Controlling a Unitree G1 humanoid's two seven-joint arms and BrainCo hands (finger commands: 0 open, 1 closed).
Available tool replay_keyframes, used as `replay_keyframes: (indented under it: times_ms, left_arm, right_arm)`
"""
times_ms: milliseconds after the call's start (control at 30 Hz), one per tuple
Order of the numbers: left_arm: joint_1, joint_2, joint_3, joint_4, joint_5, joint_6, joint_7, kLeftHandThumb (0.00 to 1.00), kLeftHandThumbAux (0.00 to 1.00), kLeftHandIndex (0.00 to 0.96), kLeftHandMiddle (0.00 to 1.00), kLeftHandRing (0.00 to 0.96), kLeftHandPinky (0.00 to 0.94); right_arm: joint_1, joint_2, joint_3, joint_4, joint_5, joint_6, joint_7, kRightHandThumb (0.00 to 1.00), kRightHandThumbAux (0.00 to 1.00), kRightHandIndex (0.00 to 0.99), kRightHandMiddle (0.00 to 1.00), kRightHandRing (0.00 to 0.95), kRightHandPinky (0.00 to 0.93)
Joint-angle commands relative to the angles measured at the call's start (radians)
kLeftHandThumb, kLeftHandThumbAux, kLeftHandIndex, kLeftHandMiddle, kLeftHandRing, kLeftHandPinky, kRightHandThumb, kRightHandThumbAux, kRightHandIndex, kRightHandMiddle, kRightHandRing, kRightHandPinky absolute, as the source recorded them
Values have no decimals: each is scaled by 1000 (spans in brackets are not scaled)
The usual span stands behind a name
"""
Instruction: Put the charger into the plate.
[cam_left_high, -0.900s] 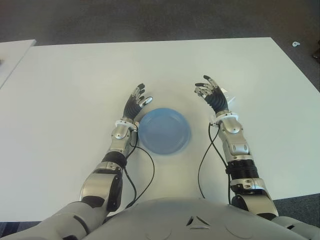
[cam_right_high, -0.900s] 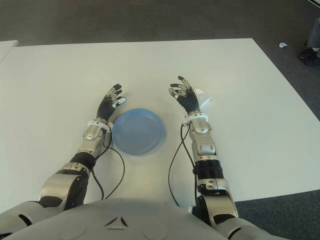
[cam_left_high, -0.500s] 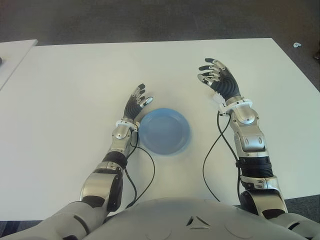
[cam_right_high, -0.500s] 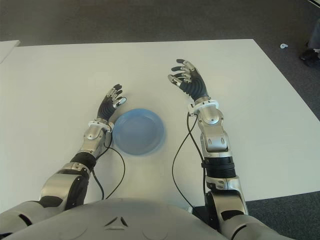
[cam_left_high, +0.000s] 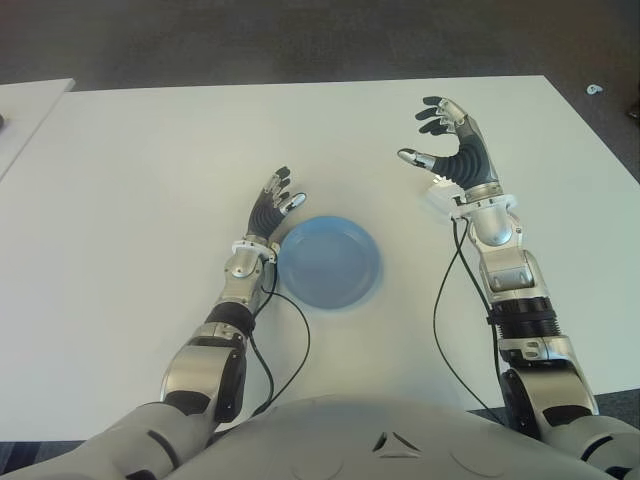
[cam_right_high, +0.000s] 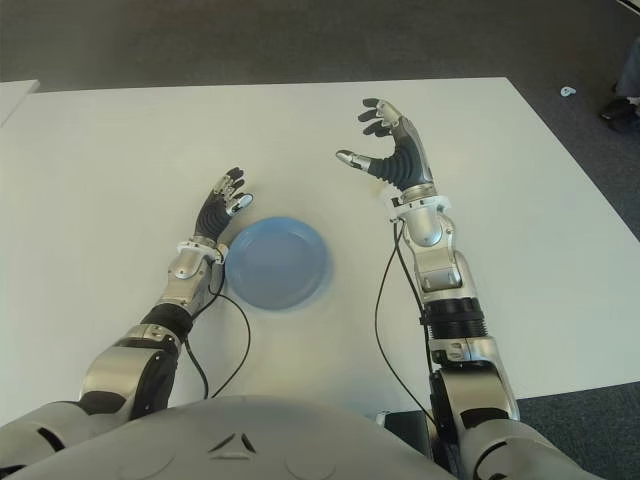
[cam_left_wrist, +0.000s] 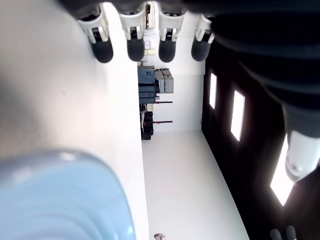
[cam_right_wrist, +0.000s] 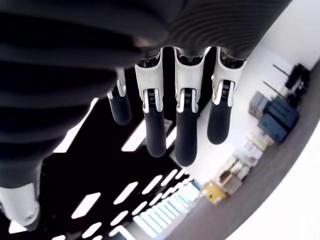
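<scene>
A light blue plate (cam_left_high: 330, 262) sits on the white table (cam_left_high: 150, 160) straight ahead of me. My left hand (cam_left_high: 277, 196) shows just left of the plate's rim, fingers relaxed and holding nothing; its wrist view shows the plate edge (cam_left_wrist: 55, 200) close by. My right hand (cam_left_high: 427, 135) is raised above the table, right of and beyond the plate, with its fingers (cam_right_wrist: 185, 125) spread and nothing in them. A small white charger (cam_left_high: 436, 201) lies on the table beneath that wrist, mostly hidden by the hand.
Black cables (cam_left_high: 290, 330) trail from both wrists toward my body. A second white table (cam_left_high: 25, 105) stands at the far left. Dark floor lies beyond the table's far edge, with a small white scrap (cam_left_high: 593, 89) on it.
My right hand has risen and moved farther out and to the right, its fingers closing slightly. The left hand and the plate have stayed put.
</scene>
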Motion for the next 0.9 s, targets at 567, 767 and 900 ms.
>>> replay_keyframes:
  times_ms: [567, 767, 900]
  left_arm:
    - [47, -6, 9, 10, -25, 42, -42, 28, 548, 0, 45, 42, 58]
    - [58, -7, 15, -8, -45, 53, -68, 38, 546, 0, 47, 44, 63]
    - [63, -8, 19, -16, -58, 59, -81, 45, 547, 0, 46, 43, 62]
  right_arm:
    - [-261, -219, 189, 641, -197, -130, 67, 283, 245, 0, 3, 2, 2]
    - [-293, -197, 258, 758, -270, -46, -8, 287, 185, 0, 0, 0, 0]
    - [-331, -177, 294, 869, -296, -15, -65, 289, 160, 0, 0, 0, 0]
